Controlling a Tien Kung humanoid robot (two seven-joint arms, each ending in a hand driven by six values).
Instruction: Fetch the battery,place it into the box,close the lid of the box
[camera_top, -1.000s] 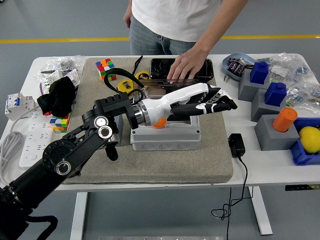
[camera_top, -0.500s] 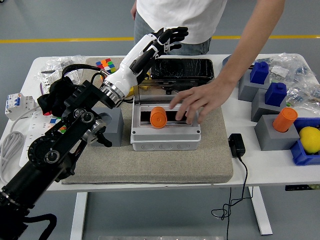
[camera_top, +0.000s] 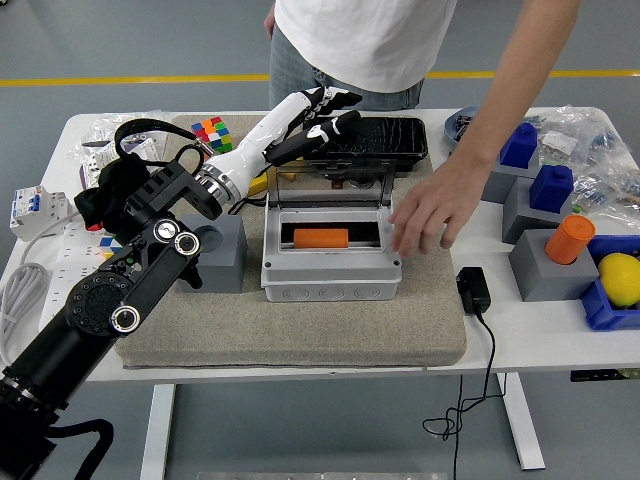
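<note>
Room: grey floor with a yellow line (camera_top: 130, 79) running across beyond the table.
Surface: white table (camera_top: 300, 362) carrying a grey-beige felt mat (camera_top: 330, 335); a white power strip (camera_top: 55, 285) lies well to the left of the robot hand.
Left arm: black jointed arm (camera_top: 120, 300) rising from the lower left corner, white forearm reaching up and right.
Left hand (camera_top: 322, 118): white and black, fingers loosely extended and gripping nothing; fingertips lie over the far edge of a black rectangular tray (camera_top: 385, 137).
Cube: multicoloured puzzle cube (camera_top: 209, 132) left of the hand, on the mat.
Box: light grey plastic enclosure (camera_top: 331, 262) just below the hand; its clear hinged lid (camera_top: 330, 184) stands raised, directly under the fingers.
Battery: orange cylindrical cell (camera_top: 320, 238) lying on its side inside the box opening, below the hand.
Person: white-shirted figure at the far side; one hand (camera_top: 428, 212) rests at the box's right edge, right of and below the robot hand.
Right side: black adapter (camera_top: 472, 290), blue blocks on grey stands (camera_top: 528, 185), an orange cylinder (camera_top: 569, 239), a yellow lemon-like object (camera_top: 620, 277), all well right of the hand.
</note>
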